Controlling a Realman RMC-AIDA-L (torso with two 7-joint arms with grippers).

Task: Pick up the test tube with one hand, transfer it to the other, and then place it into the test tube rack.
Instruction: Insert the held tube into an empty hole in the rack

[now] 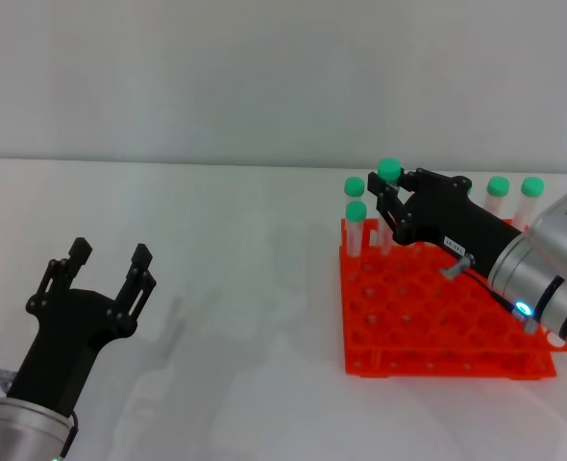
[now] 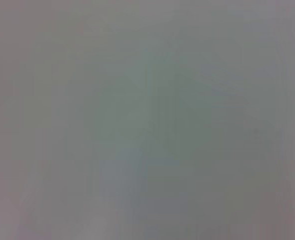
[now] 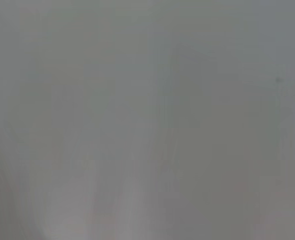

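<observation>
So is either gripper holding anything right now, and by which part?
The right gripper holds a test tube just below its green cap, over the rack. The left gripper is open and empty.

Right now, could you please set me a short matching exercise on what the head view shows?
Things:
1. left gripper
2. right gripper
3. test tube
4. test tube rack

States:
A. orange-red, on the table
B. fingers open, holding nothing
C. green-capped, held over the rack's far left corner
D. shut on a tube

Pairs: 1-B, 2-D, 3-C, 4-A
</observation>
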